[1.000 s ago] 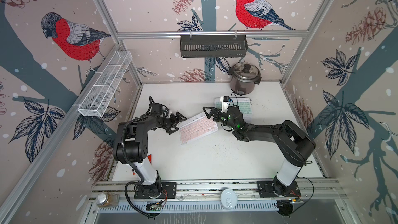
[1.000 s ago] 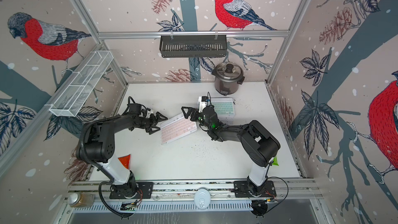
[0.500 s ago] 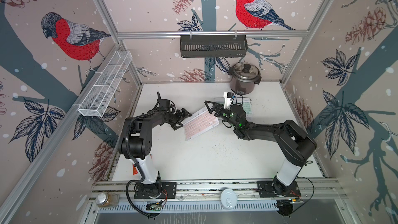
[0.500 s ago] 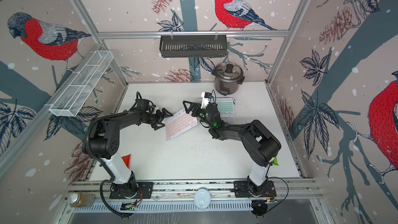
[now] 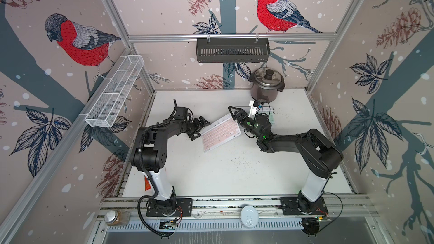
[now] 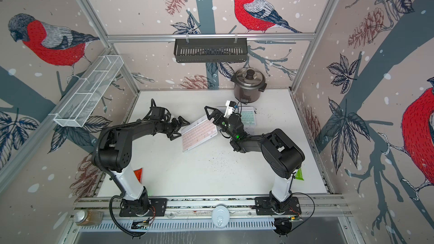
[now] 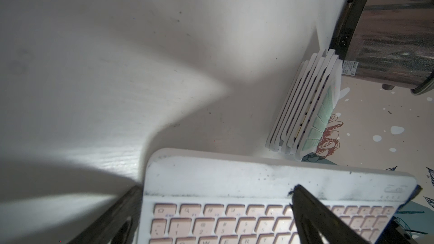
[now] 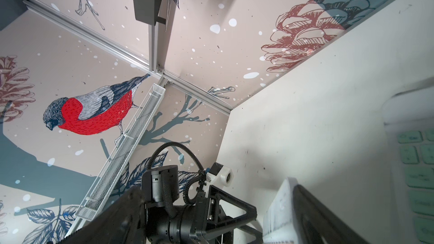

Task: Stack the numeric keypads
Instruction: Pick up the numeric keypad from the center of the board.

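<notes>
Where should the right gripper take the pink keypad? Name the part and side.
Probably the key-free strip of the pink keypad, the edge opposite the left gripper. Come from the right arm's side, jaws straddling the thin slab; that edge is free.

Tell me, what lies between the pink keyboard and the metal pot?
A stack of keypads, mint-green keys on top, next to the pot; the left wrist view shows it beyond the pink keypad.

Letters W, E, R, T on the pink-keyed keypad (image 7: 234, 184); labels on the cooker (image 7: 387, 43) illegible
</notes>
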`<state>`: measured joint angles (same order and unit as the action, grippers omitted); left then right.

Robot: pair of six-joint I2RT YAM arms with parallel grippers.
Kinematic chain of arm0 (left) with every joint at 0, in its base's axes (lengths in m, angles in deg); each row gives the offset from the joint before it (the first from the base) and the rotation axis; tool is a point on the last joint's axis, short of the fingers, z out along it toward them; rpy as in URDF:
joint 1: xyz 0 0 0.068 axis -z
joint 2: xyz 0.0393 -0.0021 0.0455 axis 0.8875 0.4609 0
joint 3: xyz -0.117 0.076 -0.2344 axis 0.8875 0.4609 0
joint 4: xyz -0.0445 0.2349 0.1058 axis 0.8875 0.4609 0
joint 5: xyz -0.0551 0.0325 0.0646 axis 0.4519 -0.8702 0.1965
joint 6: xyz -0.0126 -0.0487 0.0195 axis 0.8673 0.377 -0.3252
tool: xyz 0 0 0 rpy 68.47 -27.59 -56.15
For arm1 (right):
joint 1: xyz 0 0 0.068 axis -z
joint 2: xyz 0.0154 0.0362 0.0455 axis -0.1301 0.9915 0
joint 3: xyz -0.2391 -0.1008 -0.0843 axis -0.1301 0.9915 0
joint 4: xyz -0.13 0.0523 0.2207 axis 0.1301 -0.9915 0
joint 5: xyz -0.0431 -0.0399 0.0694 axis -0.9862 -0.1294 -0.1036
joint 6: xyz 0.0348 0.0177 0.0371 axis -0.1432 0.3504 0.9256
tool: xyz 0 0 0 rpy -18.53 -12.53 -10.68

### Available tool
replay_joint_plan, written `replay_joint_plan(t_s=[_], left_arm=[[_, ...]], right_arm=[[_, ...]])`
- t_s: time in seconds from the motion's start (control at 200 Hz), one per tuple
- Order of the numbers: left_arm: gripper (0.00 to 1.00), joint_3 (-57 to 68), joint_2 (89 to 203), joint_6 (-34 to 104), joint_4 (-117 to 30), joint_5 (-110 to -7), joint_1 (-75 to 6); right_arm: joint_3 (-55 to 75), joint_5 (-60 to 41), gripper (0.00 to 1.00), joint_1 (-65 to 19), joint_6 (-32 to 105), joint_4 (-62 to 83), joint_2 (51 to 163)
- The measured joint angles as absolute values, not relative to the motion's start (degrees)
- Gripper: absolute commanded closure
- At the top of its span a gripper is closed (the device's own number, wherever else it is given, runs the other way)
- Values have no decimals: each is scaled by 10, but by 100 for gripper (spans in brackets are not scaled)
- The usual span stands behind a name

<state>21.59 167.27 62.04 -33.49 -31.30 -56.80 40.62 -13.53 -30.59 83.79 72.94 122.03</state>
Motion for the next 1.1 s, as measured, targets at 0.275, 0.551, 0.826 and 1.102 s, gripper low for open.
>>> replay_joint_plan(t_s=[0.275, 0.551, 0.826, 1.102], left_arm=[[1, 216, 1679, 627, -355, -310, -568], [1, 217, 1687, 634, -383, -292, -557], [1, 222, 1690, 636, -395, -278, -556], [1, 225, 1691, 639, -405, -273, -556]], right_arm=[[417, -152, 0, -301, 926, 796, 1238], [433, -116, 1, -310, 1009, 765, 1247], [455, -118, 1, -308, 1047, 711, 1193], [399, -108, 2, -308, 1033, 516, 1136]])
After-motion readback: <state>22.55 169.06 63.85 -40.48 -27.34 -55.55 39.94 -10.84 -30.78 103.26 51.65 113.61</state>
